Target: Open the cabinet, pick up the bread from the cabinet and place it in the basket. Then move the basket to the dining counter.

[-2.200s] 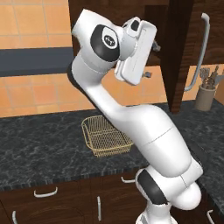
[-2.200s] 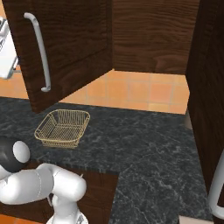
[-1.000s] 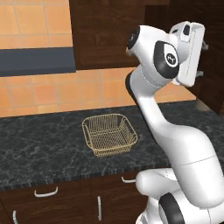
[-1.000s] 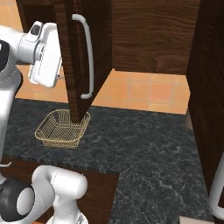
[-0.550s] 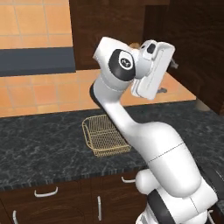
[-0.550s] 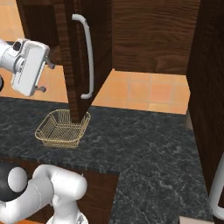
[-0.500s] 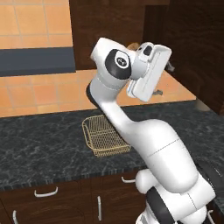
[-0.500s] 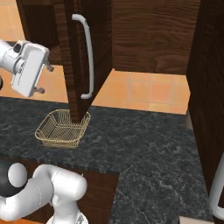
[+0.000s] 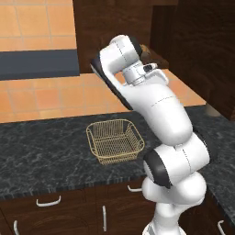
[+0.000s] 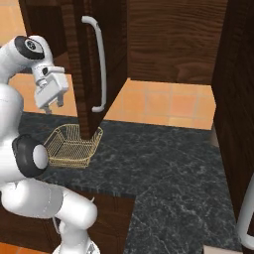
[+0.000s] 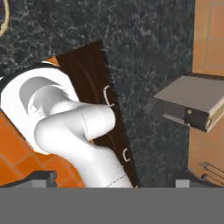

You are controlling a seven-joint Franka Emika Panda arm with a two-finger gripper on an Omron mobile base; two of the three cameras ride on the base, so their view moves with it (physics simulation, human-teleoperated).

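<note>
Pincer [image 10: 53,107] open and empty, pointing down, basket [image 10: 71,145] on the table [image 10: 163,163] below it, cabinet [image 10: 92,64] door open just beside

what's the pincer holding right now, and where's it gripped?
Nothing. The pincer hangs open in the air beside the open cabinet door, above the basket, with nothing between its fingers.

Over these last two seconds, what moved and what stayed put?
The cabinet door swung further open, edge-on in the right base view. The hand moved on the inner side of the door and dropped lower, and now points down at the counter, jaws open and empty. The basket stayed in place on the counter.
</note>
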